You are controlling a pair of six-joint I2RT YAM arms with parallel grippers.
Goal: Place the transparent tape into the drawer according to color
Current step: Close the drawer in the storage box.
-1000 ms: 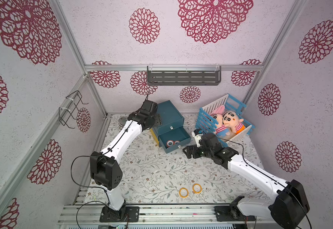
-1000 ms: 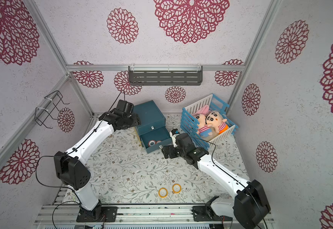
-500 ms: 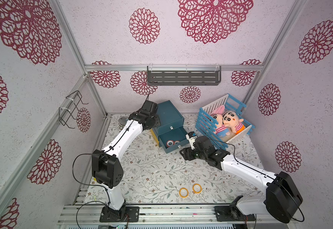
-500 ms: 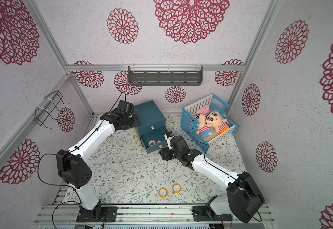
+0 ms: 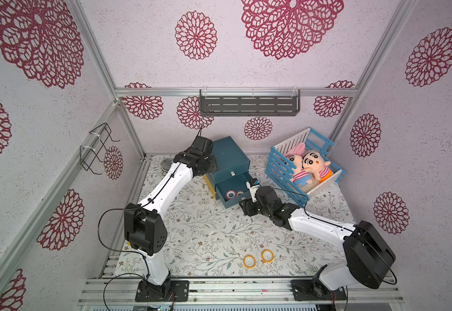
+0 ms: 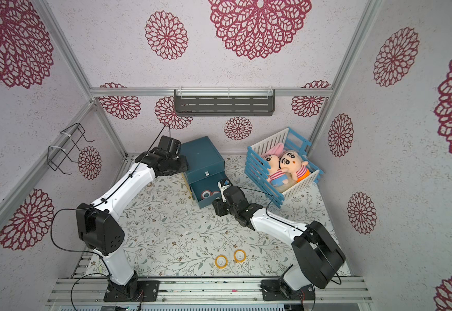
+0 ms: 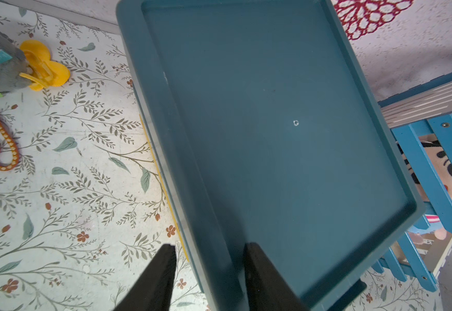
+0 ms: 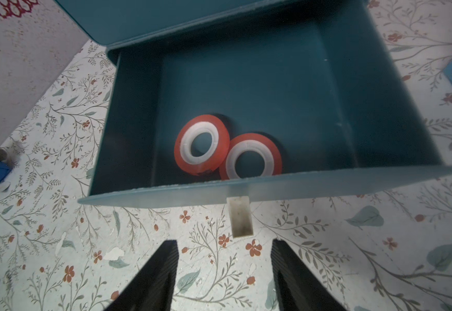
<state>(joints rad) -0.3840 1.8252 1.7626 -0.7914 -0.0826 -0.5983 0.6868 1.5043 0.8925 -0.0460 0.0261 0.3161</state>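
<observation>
1. The right gripper (image 5: 246, 208) has slid left, away from the blue crate (image 5: 276, 168). It now sits just in front of the open drawer (image 5: 231, 203), by its right front corner.
2. The right arm's wrist (image 5: 266, 195) has followed it left, so its camera end now reaches over the drawer's right wall.
3. The arm's black elbow joint (image 5: 367, 258) has swung left and farther from the near edge, and the white forearm lies flatter.

The left arm (image 5: 167, 187) and right arm (image 5: 319, 226) wear glossy white link shells between bulky matte-black joint housings (image 5: 144, 231), with thin black cables (image 5: 98, 229) looping alongside. Black, screw-fastened base plates (image 5: 179, 290) sit on the silver slotted aluminium rail (image 5: 246, 289). The left gripper (image 7: 210, 245) and right gripper (image 8: 224, 241) have black wedge fingers.
</observation>
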